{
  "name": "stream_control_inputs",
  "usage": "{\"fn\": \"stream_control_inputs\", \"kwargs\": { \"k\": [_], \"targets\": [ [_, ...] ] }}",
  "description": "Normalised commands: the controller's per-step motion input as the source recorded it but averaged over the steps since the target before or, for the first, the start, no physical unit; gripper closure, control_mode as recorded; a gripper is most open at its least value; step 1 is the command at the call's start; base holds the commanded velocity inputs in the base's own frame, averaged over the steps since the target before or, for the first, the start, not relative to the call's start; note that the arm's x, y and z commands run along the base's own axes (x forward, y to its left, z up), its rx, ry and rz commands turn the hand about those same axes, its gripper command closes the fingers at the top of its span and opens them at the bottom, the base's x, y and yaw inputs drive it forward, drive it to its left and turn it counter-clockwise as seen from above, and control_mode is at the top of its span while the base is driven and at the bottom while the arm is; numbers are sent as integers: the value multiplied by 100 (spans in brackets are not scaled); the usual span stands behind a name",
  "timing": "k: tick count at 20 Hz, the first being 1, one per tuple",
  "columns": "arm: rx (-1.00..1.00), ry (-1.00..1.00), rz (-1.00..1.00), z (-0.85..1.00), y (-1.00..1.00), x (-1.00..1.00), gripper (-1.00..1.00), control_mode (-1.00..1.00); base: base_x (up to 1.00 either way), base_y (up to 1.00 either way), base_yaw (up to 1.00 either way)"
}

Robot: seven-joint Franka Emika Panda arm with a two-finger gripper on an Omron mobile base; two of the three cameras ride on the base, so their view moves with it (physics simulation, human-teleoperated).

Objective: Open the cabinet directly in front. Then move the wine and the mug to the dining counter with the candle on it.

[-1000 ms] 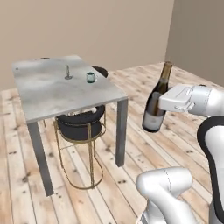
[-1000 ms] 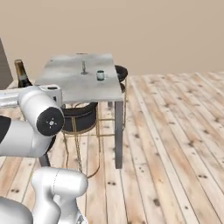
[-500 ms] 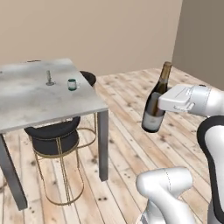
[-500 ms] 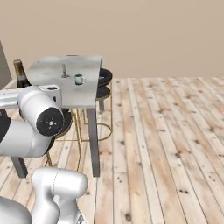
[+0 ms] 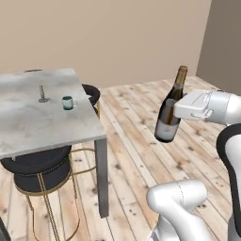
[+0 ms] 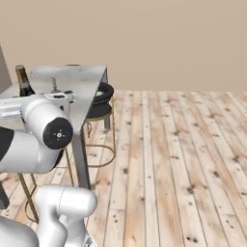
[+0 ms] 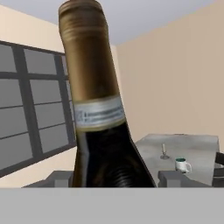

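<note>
The wine (image 5: 170, 110) sits clamped in our gripper (image 5: 175, 109), which closes on the bottle's dark body about where the shoulder narrows, with the long neck rising above the hand and the pale-labelled lower half hanging below it; in the hand view the bottle (image 7: 98, 118) stands right in front of the camera between the two fingertips (image 7: 56, 178), leaning slightly. It is carried in the air above the wooden floor (image 5: 141, 136), touching nothing else. Off to the side of the gripper, and lower than it, is the dining surface (image 5: 28, 122), its marble top carrying the mug (image 5: 68, 102) and, just beside that, the candle (image 5: 43, 94); past the bottle the hand view shows the same pair, the mug (image 7: 182, 165) nearer the slab's edge than the candle (image 7: 164, 151). So we judge the mug's half of the job done, and the step in hand is bringing the wine across to that surface. To do it well, we should keep the bottle close to upright and the grip firm during travel, since its weight hangs below the hold. We should approach a bare stretch of the slab, apart from the mug and the candle, then lower until the base rests flat before loosening the gripper. Black stools (image 5: 35, 172) under the surface need no contact.
</note>
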Motion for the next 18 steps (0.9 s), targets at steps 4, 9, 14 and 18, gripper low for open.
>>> {"fn": "stream_control_inputs", "kwargs": {
  "k": [4,9,14,18],
  "targets": [
    [0,0,0,0,0,0,100,100,95,-8,6],
    [0,0,0,0,0,0,100,100,62,-17,4],
    [0,0,0,0,0,0,100,100,3,-42,5],
    [0,0,0,0,0,0,100,100,0,4,0]
  ]
}}
